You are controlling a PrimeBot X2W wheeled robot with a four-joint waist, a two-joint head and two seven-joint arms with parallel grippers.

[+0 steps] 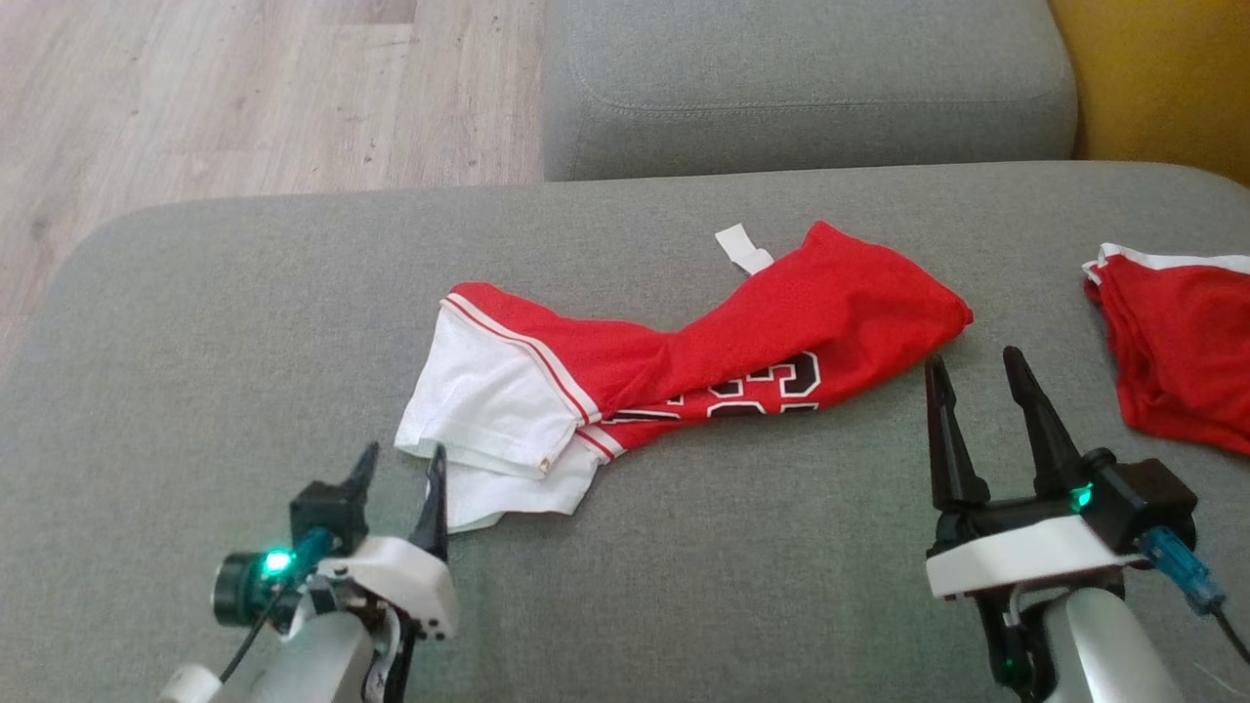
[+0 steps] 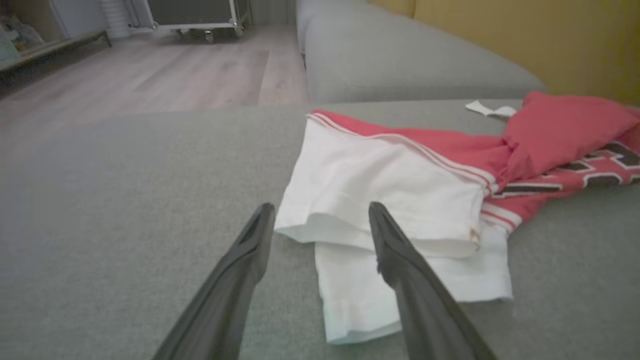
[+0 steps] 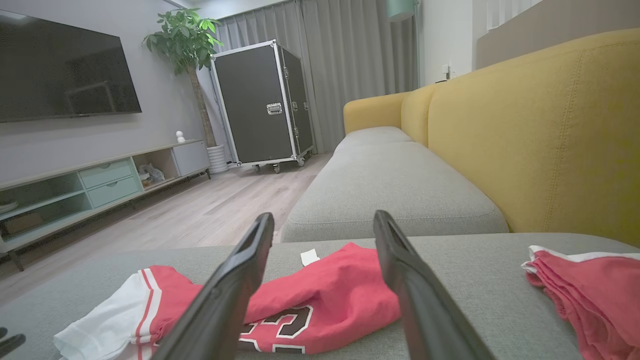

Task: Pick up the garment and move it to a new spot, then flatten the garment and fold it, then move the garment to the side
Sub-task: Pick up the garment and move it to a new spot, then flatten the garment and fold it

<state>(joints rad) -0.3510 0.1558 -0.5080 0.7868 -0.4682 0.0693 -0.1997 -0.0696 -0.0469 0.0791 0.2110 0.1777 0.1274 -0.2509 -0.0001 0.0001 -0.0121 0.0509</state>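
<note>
A red and white garment (image 1: 684, 361) with black numbers lies crumpled across the grey sofa cushion (image 1: 195, 322). Its white part (image 2: 380, 200) points toward my left gripper (image 1: 402, 464), which stands open just in front of the white hem with nothing between its fingers. My right gripper (image 1: 972, 363) is open too, hovering just short of the garment's red end (image 3: 330, 295). A white label (image 1: 744, 248) sticks out at the garment's far edge.
A second red and white garment (image 1: 1182, 342) lies at the cushion's right edge. Another grey cushion (image 1: 811, 88) sits beyond, with the yellow backrest (image 3: 540, 130) to the right. Wooden floor (image 1: 244, 88) lies past the cushion's left and far edges.
</note>
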